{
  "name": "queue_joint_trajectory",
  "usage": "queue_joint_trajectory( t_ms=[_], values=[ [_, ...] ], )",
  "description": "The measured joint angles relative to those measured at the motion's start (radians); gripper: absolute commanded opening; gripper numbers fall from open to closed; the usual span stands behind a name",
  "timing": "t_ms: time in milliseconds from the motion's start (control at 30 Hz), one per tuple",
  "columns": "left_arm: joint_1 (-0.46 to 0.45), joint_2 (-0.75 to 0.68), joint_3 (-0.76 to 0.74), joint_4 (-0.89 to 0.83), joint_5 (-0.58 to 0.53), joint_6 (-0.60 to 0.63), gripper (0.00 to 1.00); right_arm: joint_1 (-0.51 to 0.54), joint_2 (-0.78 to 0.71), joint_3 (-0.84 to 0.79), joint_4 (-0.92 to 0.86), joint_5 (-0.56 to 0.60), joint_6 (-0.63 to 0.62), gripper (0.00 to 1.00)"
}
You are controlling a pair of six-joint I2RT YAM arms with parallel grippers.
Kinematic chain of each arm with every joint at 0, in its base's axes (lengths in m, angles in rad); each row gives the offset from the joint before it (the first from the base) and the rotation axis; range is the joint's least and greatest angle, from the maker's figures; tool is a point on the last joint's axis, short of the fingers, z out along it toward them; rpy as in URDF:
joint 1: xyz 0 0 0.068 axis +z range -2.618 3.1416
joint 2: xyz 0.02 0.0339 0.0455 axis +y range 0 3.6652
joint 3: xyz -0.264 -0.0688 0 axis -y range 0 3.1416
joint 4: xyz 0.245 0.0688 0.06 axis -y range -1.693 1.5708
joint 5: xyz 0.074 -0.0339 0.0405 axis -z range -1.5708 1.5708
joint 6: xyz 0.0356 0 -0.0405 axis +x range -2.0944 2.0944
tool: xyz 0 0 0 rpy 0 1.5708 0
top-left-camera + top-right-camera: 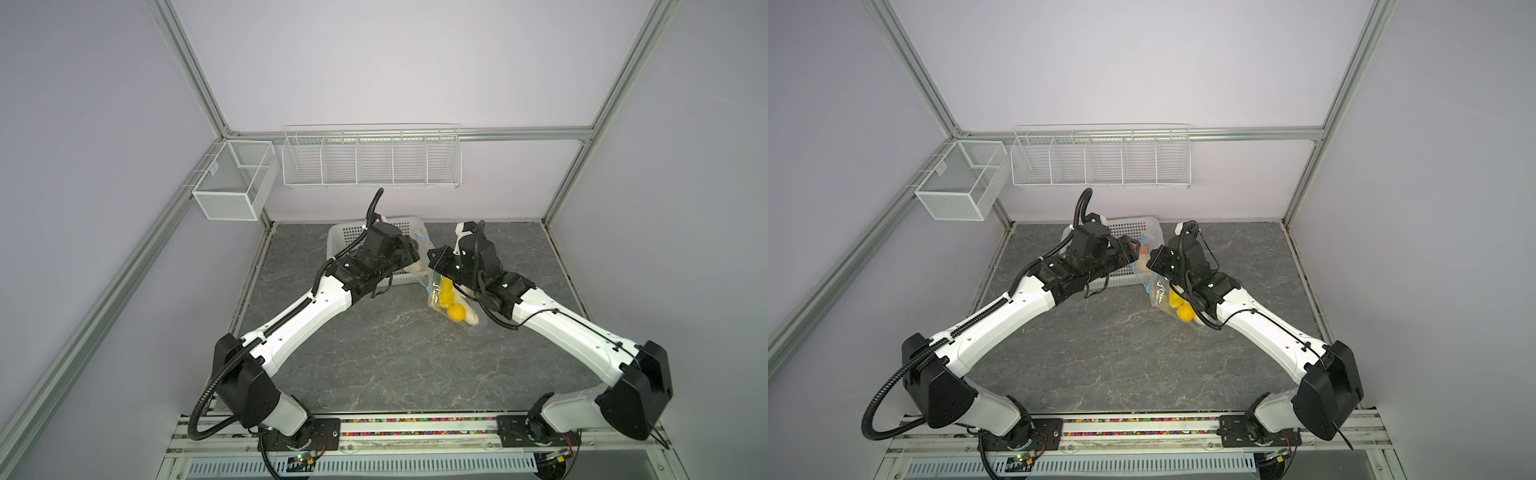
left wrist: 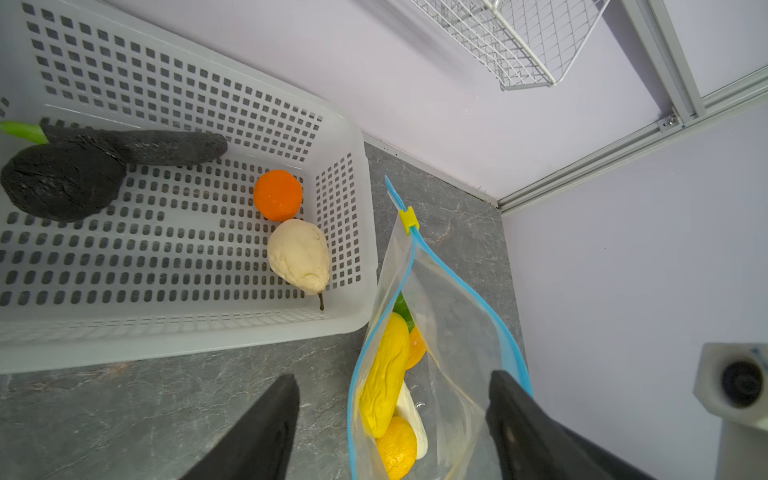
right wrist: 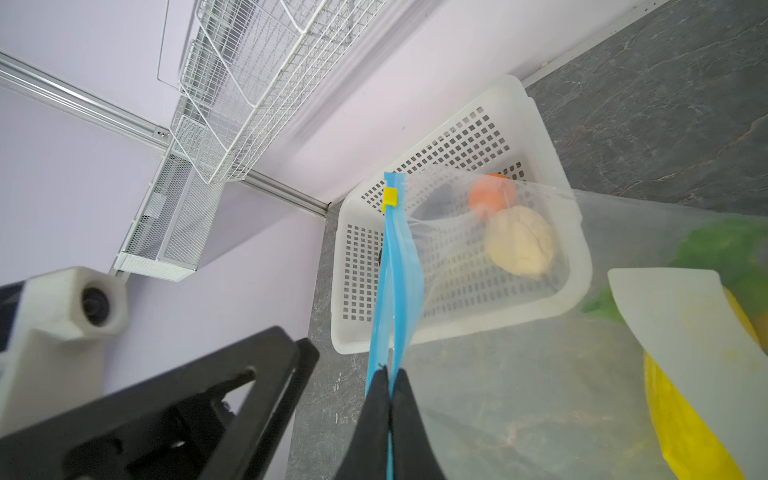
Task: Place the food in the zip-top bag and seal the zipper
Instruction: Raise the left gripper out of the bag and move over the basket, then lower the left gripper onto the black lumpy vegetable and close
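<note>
In both top views the left arm (image 1: 374, 257) covers most of the white perforated plastic basket (image 1: 403, 227), and the right arm (image 1: 486, 253) hides the upper end of the clear, crinkly zip-top bag (image 1: 434, 300). In the left wrist view a bright green stem (image 2: 23, 131) runs off the frame, as do the bag's lower end and the left gripper (image 2: 393, 374) behind its dark fingers (image 2: 257, 432). In the right wrist view the long yellow piece (image 3: 681, 419) is blurred and cut off (a white rectangular label (image 3: 681, 324) covers part), and the green piece (image 3: 727, 245) is a smear.
</note>
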Motion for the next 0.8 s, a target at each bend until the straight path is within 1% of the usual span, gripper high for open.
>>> queue_joint_trajectory(
  t_ms=[167,300,533,700,800],
  values=[
    [0.064,0.013,0.097,-0.133,0.007,0.031,0.75,0.000,0.000,-0.019,0.000,0.000,0.000,0.06],
    [0.105,0.052,0.144,-0.214,-0.003,0.077,0.76,0.000,0.000,-0.023,0.000,-0.001,-0.007,0.06],
    [0.116,0.187,0.199,-0.342,-0.079,0.167,0.75,-0.002,0.000,-0.029,0.011,-0.002,-0.019,0.06],
    [0.168,0.259,0.209,-0.384,-0.114,0.226,0.75,-0.004,0.000,-0.040,0.017,-0.005,-0.026,0.06],
    [0.214,0.325,0.259,-0.412,-0.114,0.252,0.75,-0.007,0.000,-0.045,0.019,-0.009,-0.030,0.06]
  ],
)
